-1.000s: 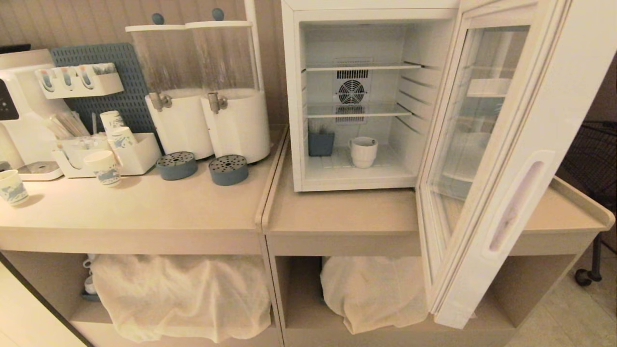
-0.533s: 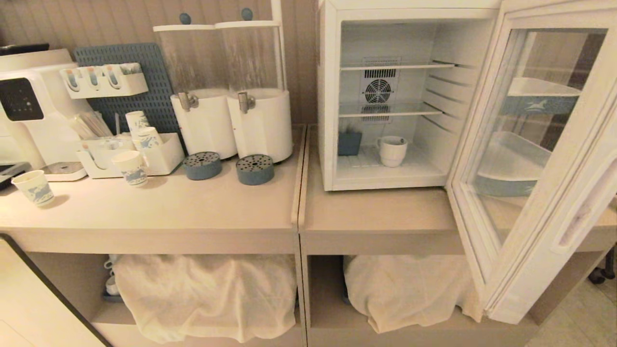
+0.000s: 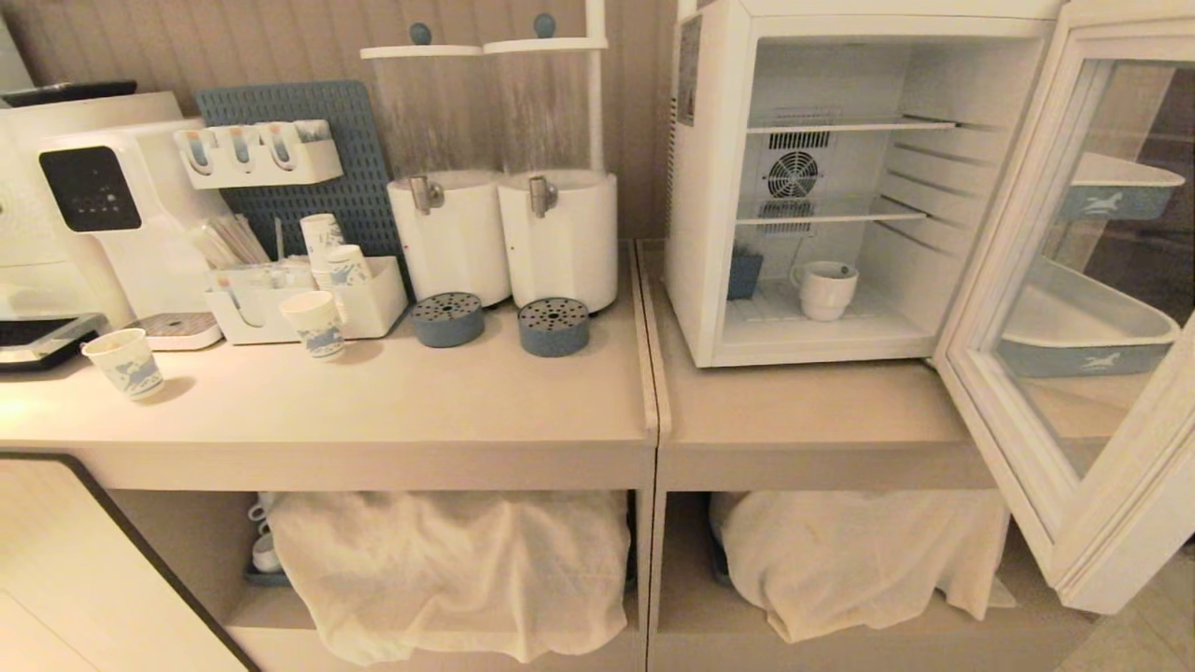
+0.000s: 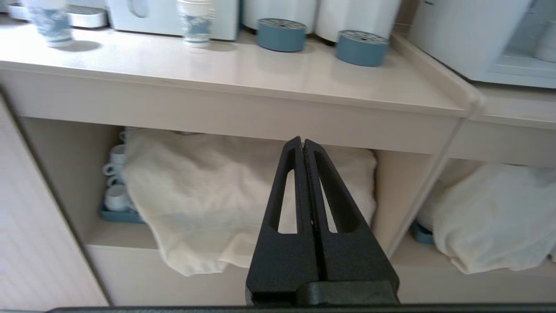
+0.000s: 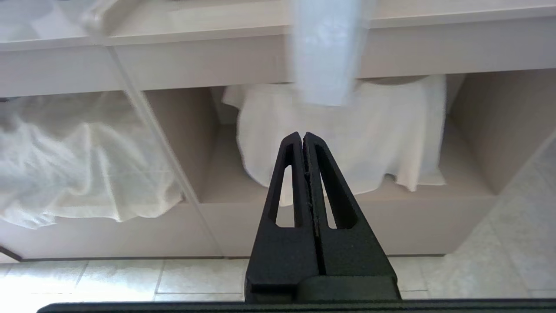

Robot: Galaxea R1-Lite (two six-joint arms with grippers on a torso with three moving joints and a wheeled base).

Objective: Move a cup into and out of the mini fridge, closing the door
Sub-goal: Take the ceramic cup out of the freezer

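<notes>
**Mug on the fridge floor, door wide open, both my tools idle**

I look down at a long pale desk [image 3: 392, 411] against a ribbed wall. On the right part of it stands the mini fridge [image 3: 714, 187], white and boxy, with two wire shelves and a round rear fan. The door [image 3: 1092, 373], a glass pane in a wide white frame, stands swung far open toward me on the right side, hinged at the fridge's right edge.

The cup [image 3: 826, 289], a squat white mug, sits upright on the fridge's floor under the lower shelf, toward the middle, with its handle turned to the left. A small blue container [image 3: 744, 275] stands close to it in the back left corner.

To the left of the fridge are two white drink dispensers [image 3: 509, 229] with two round blue drip trays [image 3: 499, 322] in front. Further left are a white organiser, paper cups [image 3: 219, 341] with blue print and a white machine.

Below the desk, open shelves hold bundles under white cloths [image 3: 448, 569].

Neither arm shows from my head. My left tool [image 4: 302, 142] is pressed fully together and holds nothing, pointing at the cloth on the left lower shelf. My right tool [image 5: 302, 137] is likewise pressed together and empty, low before the right lower shelf; a blurred pale shape above it is probably the door's edge.
</notes>
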